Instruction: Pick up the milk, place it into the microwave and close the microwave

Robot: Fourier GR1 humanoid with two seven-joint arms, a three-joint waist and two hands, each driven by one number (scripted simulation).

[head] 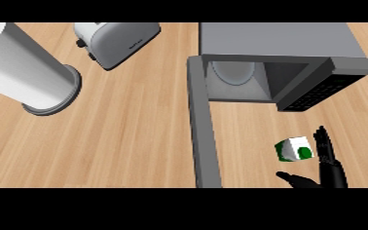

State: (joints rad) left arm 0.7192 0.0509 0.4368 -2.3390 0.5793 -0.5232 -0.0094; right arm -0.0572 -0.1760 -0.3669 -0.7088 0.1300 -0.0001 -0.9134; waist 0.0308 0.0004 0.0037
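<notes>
A light wooden tabletop (129, 136) with grain running across it carries everything here. At its far left stands a tall white cylinder (28, 68) on a round grey base, leaning out of view at the upper edge. Near it, further along the back, sits a silver toaster (115, 41) with a dark lever on its side. To the right stands a grey microwave (287, 41), its cavity exposed and its door (203, 126) swung open, reaching toward the near edge. Near the front right is a small white and green milk carton (295, 149), well to the right of the door
</notes>
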